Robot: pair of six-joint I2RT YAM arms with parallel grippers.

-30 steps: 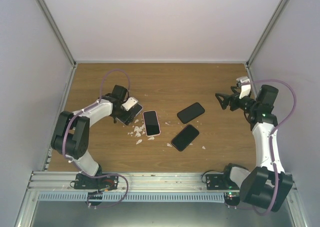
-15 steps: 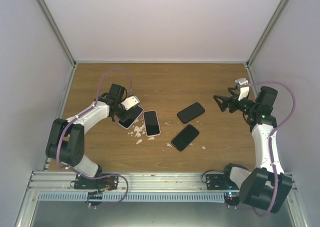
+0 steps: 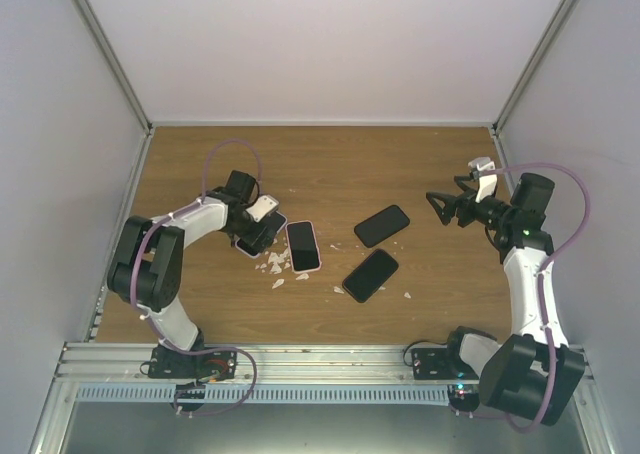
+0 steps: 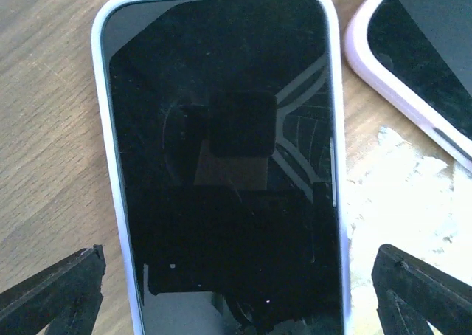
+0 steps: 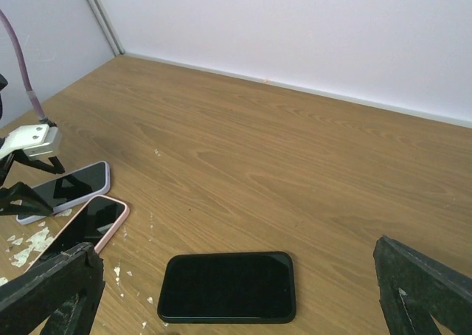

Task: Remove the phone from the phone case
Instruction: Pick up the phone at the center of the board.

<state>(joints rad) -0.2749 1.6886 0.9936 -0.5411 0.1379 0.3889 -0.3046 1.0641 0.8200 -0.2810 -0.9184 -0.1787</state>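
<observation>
The left gripper [image 4: 236,291] is held low over the table [image 4: 44,128], jaws spread wide, nothing gripped. The phone [image 4: 221,165] is seen lying flat between the fingers [image 4: 59,291], untouched and seated in its pale case [image 4: 337,128]. The grasp is judged not yet made. Next, the case rim must be pinned and the phone pried out. Just to the right a pink-cased phone [image 4: 420,62] is found. Well beyond, the right gripper [image 3: 441,206] is held open and empty.

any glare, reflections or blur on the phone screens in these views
left wrist: sharp; the screen of the white-cased phone mirrors a dark square, and the white flakes beside it are blown out. right wrist: even light, no glare on the black phone. top external: evenly lit, no glare.
</observation>
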